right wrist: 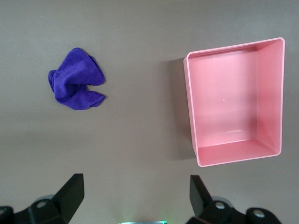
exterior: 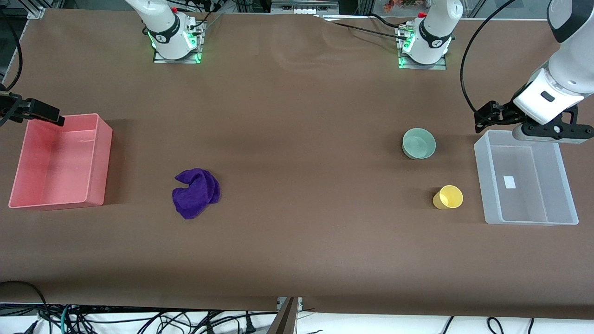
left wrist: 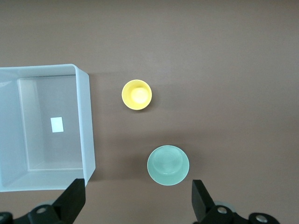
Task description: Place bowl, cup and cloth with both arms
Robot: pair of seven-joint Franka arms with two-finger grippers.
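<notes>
The pale mint-green bowl (exterior: 418, 143) stands upright on the brown table toward the left arm's end; it also shows in the left wrist view (left wrist: 168, 165). The yellow cup (exterior: 448, 197) stands nearer the front camera than the bowl, apart from it, and shows in the left wrist view (left wrist: 137, 94). The purple cloth (exterior: 196, 192) lies rumpled toward the right arm's end, also in the right wrist view (right wrist: 75, 80). My left gripper (left wrist: 138, 205) is open and empty, high over the clear bin's edge (exterior: 550, 133). My right gripper (right wrist: 135, 198) is open and empty, high over the pink bin's corner (exterior: 32, 111).
A clear plastic bin (exterior: 482, 185) stands at the left arm's end of the table, beside the cup and bowl. A pink bin (exterior: 103, 157) stands at the right arm's end, beside the cloth. Both bins hold nothing. Cables hang below the table's near edge.
</notes>
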